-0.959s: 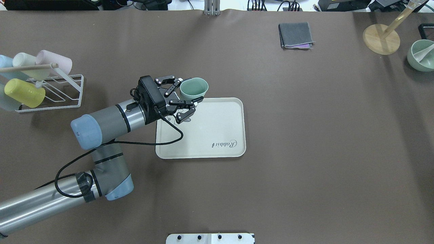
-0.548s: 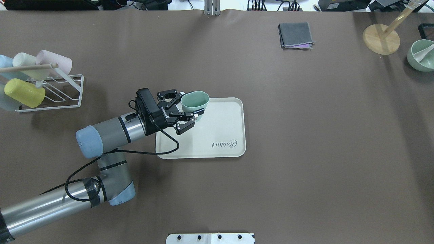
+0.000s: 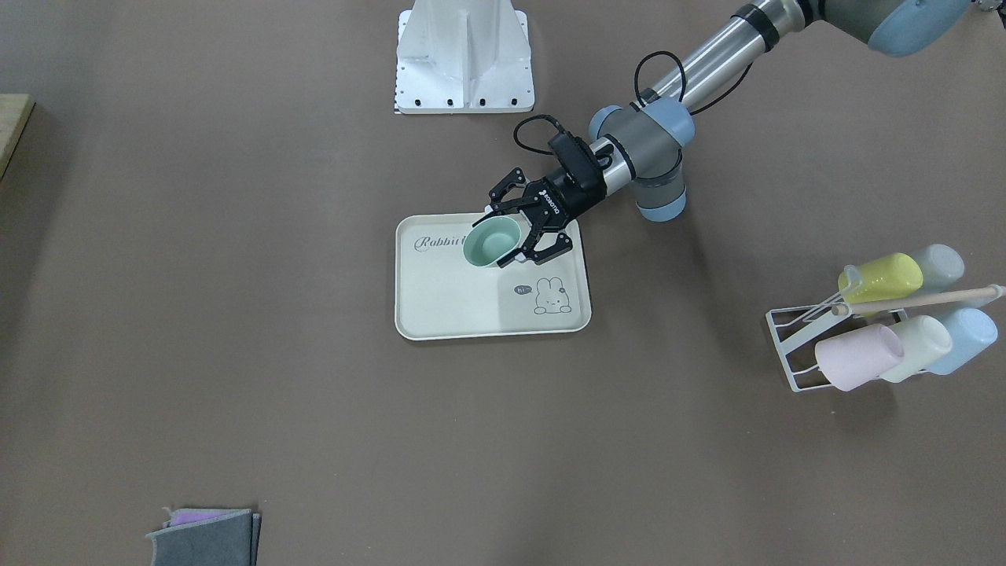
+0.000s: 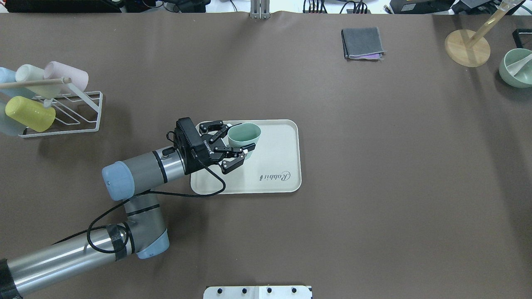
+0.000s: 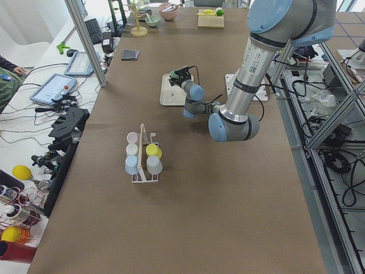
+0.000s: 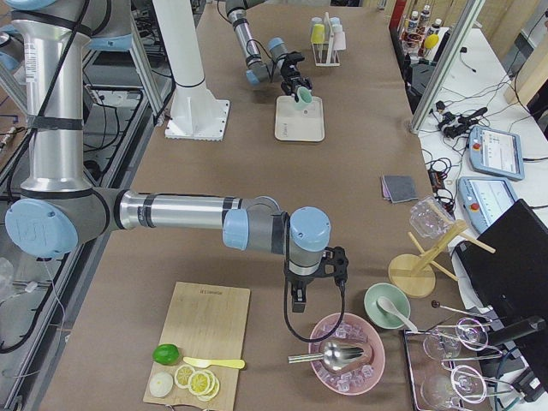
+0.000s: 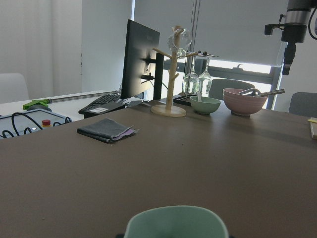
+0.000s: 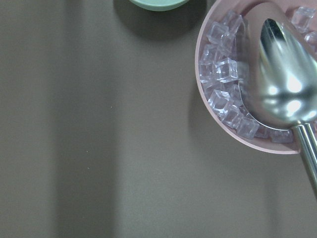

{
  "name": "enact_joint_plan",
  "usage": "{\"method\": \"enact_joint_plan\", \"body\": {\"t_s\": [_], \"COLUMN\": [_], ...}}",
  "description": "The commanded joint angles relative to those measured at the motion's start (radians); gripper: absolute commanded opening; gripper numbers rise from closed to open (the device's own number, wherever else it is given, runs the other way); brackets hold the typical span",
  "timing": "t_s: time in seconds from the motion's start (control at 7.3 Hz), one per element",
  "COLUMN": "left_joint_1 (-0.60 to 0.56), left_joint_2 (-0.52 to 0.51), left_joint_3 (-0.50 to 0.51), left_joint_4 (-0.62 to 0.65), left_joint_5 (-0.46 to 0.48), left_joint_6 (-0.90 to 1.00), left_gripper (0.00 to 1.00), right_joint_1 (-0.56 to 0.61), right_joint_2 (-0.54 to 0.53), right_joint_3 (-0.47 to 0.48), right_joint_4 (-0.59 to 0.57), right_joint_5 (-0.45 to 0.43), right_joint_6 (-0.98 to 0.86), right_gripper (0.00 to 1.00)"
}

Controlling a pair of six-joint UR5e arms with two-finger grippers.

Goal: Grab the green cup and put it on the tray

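Observation:
The green cup (image 4: 244, 133) is upright, mouth up, in my left gripper (image 4: 238, 137), which is shut on its sides. It is over the middle part of the cream "Rabbit" tray (image 4: 276, 143); I cannot tell whether its base touches the tray. The front-facing view shows the same cup (image 3: 493, 240), gripper (image 3: 504, 231) and tray (image 3: 448, 303). The cup's rim (image 7: 176, 224) fills the bottom of the left wrist view. My right gripper (image 6: 297, 301) hangs far off beside a pink bowl; I cannot tell whether it is open or shut.
A wire rack with several pastel cups (image 4: 45, 97) stands at the far left. A folded grey cloth (image 4: 363, 42), a wooden stand (image 4: 467, 47) and a green bowl (image 4: 516, 68) lie at the far right. A pink bowl of ice with a metal spoon (image 8: 257, 99) sits under the right wrist.
My left gripper has carried the green cup from just beyond the tray's far edge back toward me and slightly right, to over the tray.

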Motion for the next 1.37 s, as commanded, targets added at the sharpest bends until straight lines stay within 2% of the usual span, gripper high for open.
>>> {"method": "enact_joint_plan", "body": {"t_s": [0.0, 0.96, 1.1, 1.23], "left_joint_1": [0.001, 0.01, 0.009, 0.009], "left_joint_2": [-0.002, -0.019, -0.018, -0.01], "left_joint_3": [0.0, 0.033, 0.031, 0.028], "left_joint_4": [0.057, 0.116, 0.116, 0.114], "left_joint_5": [0.002, -0.002, -0.002, -0.002], "left_joint_6": [0.005, 0.008, 0.008, 0.014], "left_gripper": [0.35, 0.39, 0.99, 0.99], "right_joint_1": [0.0, 0.0, 0.0, 0.0], "right_joint_2": [0.001, -0.001, -0.001, -0.007], "right_joint_3": [0.0, -0.005, -0.005, -0.006], "right_joint_4": [0.0, 0.0, -0.001, -0.002], "right_joint_5": [-0.001, -0.001, -0.003, -0.003], "right_joint_6": [0.0, 0.0, 0.0, 0.0], "right_gripper": [1.0, 1.0, 1.0, 1.0]}}
